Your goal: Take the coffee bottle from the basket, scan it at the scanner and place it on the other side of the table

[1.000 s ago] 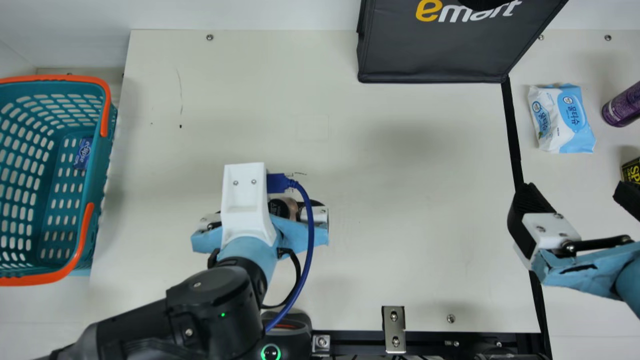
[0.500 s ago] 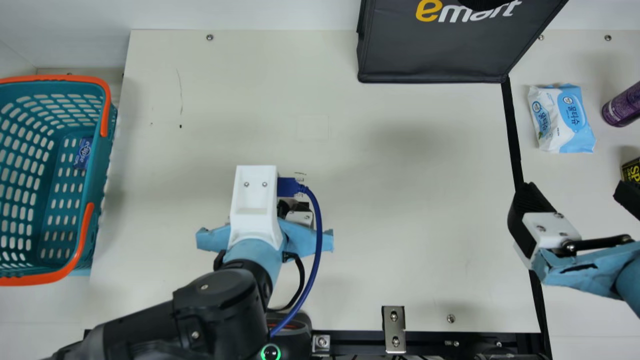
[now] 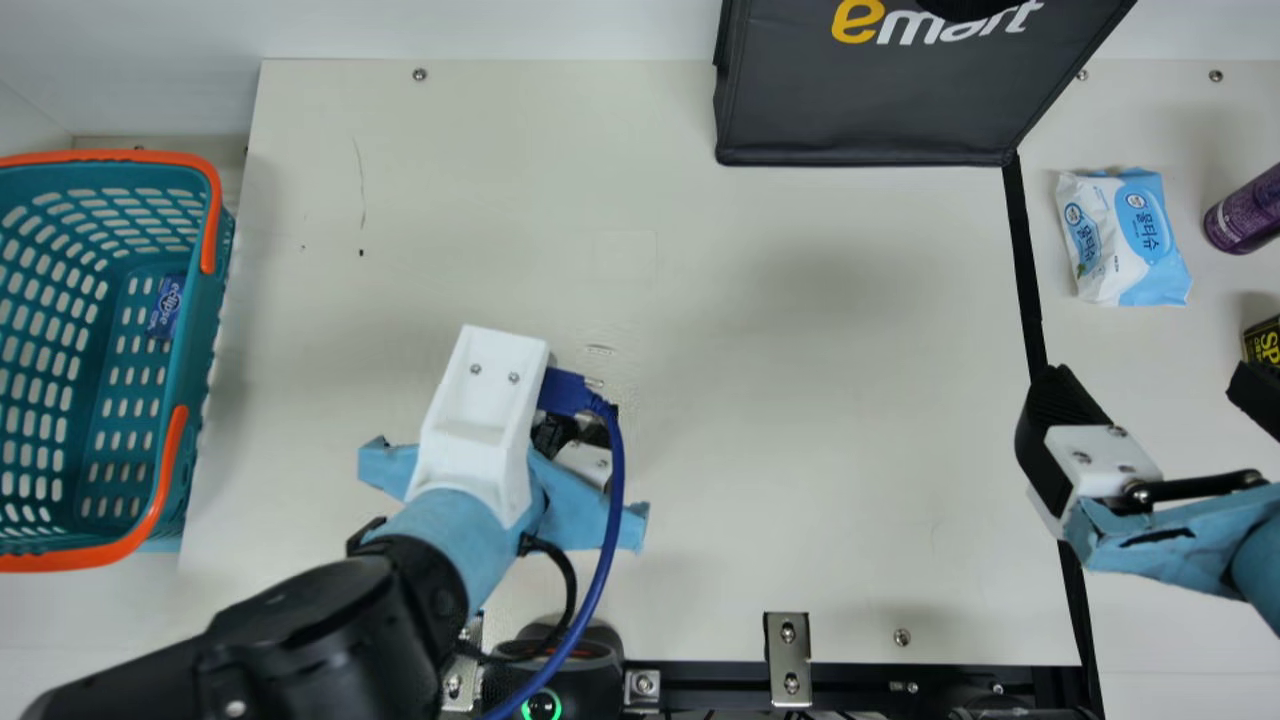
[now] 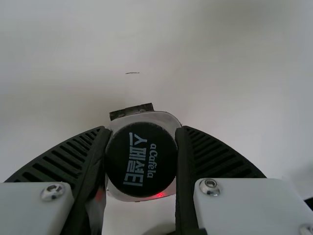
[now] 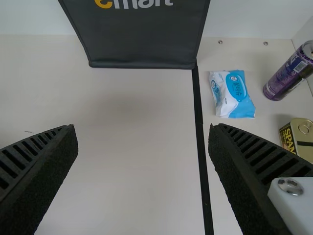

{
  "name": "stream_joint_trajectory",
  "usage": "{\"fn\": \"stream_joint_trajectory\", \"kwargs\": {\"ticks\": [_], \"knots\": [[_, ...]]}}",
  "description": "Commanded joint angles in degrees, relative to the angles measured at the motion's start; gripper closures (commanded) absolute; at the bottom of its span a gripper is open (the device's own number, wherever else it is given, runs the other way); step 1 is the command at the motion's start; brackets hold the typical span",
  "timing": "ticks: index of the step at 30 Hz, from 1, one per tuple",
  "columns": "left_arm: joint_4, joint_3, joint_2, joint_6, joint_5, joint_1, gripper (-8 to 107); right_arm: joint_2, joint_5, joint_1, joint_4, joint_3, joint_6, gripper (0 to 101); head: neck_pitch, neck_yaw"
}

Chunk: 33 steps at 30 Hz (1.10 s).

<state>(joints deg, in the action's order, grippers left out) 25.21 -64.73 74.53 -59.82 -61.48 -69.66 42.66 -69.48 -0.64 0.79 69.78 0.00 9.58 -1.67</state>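
One strip (image 3: 1028, 270), perhaps tape, divides the cream table (image 3: 820, 440) beside a white wall (image 3: 500, 30).

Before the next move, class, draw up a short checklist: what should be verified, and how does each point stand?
1. Coffee bottle out of the basket: ok.
2. Bottle gripped between the left fingers: ok, a finger on either side.
3. Red light falling on the bottle: ok.
4. Code read by the scanner: cannot tell.
5. Right fingers open, with nothing between them: ok.
6. Bottle set down on the other side: not ok, it is in the left fingers.
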Motion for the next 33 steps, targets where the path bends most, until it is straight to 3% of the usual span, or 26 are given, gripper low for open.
{"fn": "stream_joint_trajectory", "kwargs": {"ticks": [1,9,19,25,33], "knots": [[-1.2,0.7,-1.7,7.1,1.3,0.6,107,0.0,0.0,0.0,0.0,0.0,0.0,6,-1.7,0.1],[-8.5,4.4,-8.0,26.4,6.4,5.0,107,0.0,0.0,0.0,0.0,0.0,0.0,6,-1.7,0.1],[-24.9,7.0,-14.0,52.1,9.9,14.5,107,0.0,-0.1,0.0,0.0,0.0,0.0,6,-1.7,0.1],[-36.3,7.4,-16.1,68.6,8.7,21.0,107,0.0,0.0,0.0,0.0,0.0,0.0,6,-1.7,0.1],[-50.6,6.8,-16.3,92.2,3.2,30.5,107,0.0,0.0,0.0,0.0,0.0,0.0,6,-1.7,0.1]]}}
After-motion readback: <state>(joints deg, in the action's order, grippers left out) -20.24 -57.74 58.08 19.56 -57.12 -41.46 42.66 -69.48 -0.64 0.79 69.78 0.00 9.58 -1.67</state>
